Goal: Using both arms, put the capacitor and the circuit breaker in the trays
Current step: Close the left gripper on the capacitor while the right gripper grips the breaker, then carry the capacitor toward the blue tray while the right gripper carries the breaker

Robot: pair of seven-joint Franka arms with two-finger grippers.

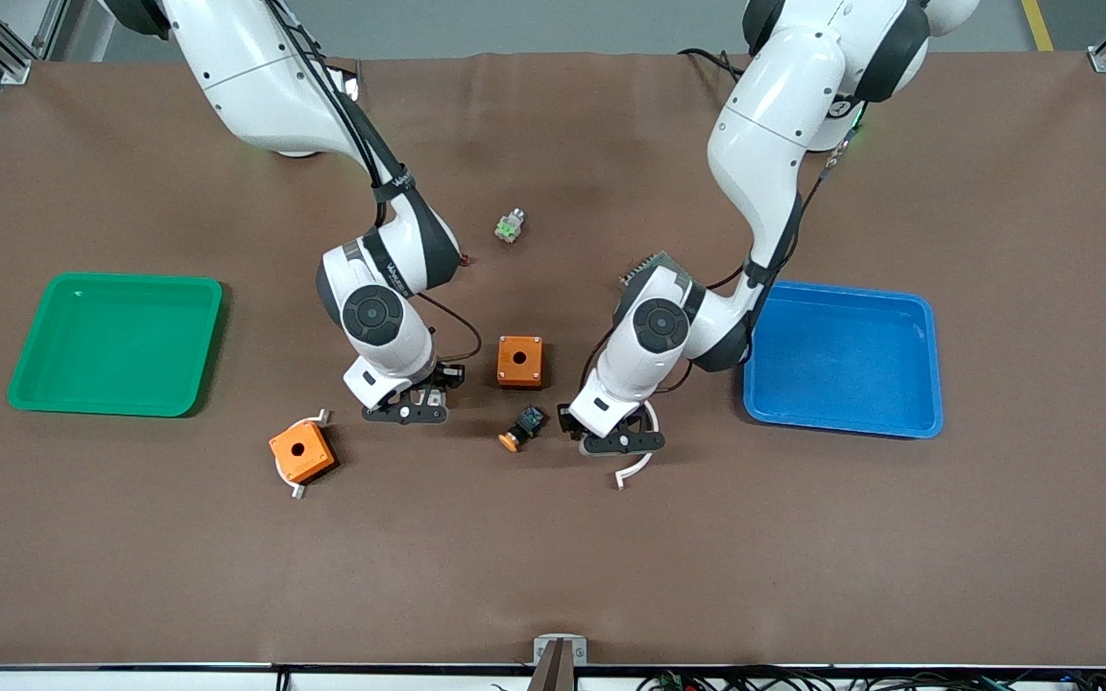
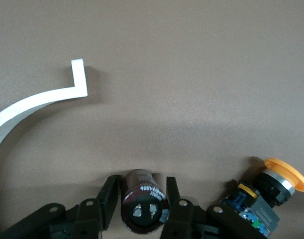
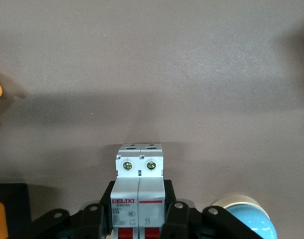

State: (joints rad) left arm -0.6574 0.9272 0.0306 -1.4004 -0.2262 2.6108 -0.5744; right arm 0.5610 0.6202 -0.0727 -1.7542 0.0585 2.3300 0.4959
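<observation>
My left gripper point(image 1: 622, 443) is down at the table between the blue tray and the black-and-blue part. In the left wrist view its fingers point(image 2: 106, 196) are open around the capacitor point(image 2: 144, 201), a black cylinder with two silvery terminals on its end. My right gripper point(image 1: 406, 411) is low at the table between the two orange boxes. In the right wrist view its fingers point(image 3: 173, 199) are closed on the circuit breaker point(image 3: 139, 169), a white block with red toggles. Both parts are mostly hidden under the hands in the front view. I cannot tell whether the circuit breaker is off the mat.
A green tray point(image 1: 116, 343) lies at the right arm's end and a blue tray point(image 1: 841, 357) at the left arm's end. Two orange boxes point(image 1: 519, 361) point(image 1: 301, 451), a black-and-blue part with an orange cap point(image 1: 522, 428), a curved white strip point(image 1: 635, 470) and a small green-silver part point(image 1: 510, 226) lie on the mat.
</observation>
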